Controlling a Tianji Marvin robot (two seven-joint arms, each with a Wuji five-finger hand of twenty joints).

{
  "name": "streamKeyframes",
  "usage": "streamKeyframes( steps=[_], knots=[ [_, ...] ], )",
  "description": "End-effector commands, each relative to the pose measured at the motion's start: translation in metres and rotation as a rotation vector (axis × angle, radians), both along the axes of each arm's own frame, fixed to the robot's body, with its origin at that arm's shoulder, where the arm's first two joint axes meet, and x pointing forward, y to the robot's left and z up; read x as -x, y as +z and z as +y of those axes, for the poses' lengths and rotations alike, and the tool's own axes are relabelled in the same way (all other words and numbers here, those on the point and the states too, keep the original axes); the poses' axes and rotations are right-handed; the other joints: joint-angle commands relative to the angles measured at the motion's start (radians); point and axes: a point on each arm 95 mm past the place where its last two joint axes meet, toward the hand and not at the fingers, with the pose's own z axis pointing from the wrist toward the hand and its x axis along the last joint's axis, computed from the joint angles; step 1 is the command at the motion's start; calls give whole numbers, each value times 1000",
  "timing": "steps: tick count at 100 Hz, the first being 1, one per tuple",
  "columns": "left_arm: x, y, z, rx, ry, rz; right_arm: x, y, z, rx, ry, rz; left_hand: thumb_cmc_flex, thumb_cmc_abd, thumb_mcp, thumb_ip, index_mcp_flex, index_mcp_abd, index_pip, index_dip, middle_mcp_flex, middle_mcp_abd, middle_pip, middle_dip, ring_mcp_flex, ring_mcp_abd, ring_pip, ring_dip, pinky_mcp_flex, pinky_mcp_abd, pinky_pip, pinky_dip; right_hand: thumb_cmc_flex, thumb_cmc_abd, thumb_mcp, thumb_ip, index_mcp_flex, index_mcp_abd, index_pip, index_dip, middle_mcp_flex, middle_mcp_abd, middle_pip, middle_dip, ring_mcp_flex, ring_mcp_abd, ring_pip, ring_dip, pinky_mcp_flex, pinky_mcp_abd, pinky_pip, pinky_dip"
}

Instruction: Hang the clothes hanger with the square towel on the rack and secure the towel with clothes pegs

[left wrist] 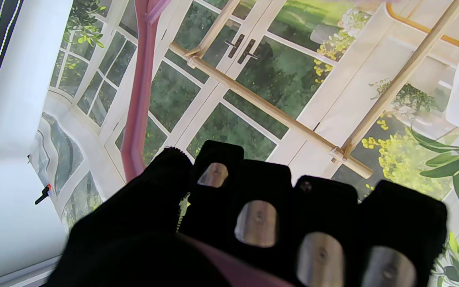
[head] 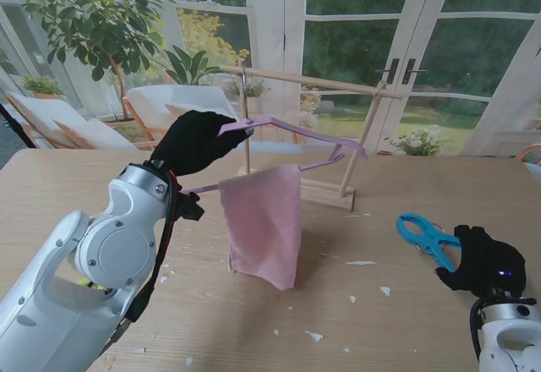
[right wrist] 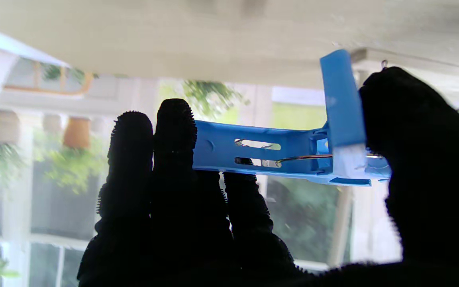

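My left hand is shut on one end of a purple clothes hanger and holds it in the air just in front of the wooden rack. A pink square towel hangs from the hanger's lower bar, its bottom corner close to the table. In the left wrist view the hanger runs out past my left hand, with the rack's rail beyond it. At the right, my right hand grips a blue clothes peg low over the table. The peg sits between the thumb and fingers of that hand.
The rack's base stands on the wooden table, behind the towel. Small white scraps lie scattered on the table nearer to me, one more scrap among them. A window wall with a printed garden backdrop lies beyond the table.
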Motion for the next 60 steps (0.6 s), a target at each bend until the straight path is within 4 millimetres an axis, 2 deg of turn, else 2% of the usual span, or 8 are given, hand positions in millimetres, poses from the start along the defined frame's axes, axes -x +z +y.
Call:
streamKeyframes(
  steps=[1, 35, 60],
  knots=[
    [-2, 3, -2, 7, 1, 2, 5, 12, 15, -2, 45, -25, -29, 31, 18, 18, 50, 4, 14, 22, 37, -22, 51, -6, 41, -72, 123, 11, 37, -29, 290, 32, 200, 91, 277, 38, 70, -133, 153, 9, 129, -78, 114, 33, 35, 10, 0, 10, 3, -23, 13, 396],
    [-11, 0, -8, -15, 36, 0, 25, 70, 66, 138, 208, -154, -25, 32, 14, 17, 48, 8, 12, 21, 37, -22, 51, -6, 41, -69, 123, 11, 37, -27, 290, 31, 199, 94, 268, 32, 81, -139, 156, -3, 148, -80, 109, 31, 55, 10, -3, 18, 20, -19, 19, 407],
    [-14, -2, -16, -42, 58, -10, 28, 104, 101, 284, 259, -216, -21, 35, 10, 17, 48, 4, 13, 21, 37, -24, 50, -6, 41, -79, 123, 9, 40, -40, 290, 28, 193, 98, 255, 24, 96, -144, 156, -6, 173, -78, 111, 29, 85, 9, 14, 35, 43, -18, 44, 428]
  ],
)
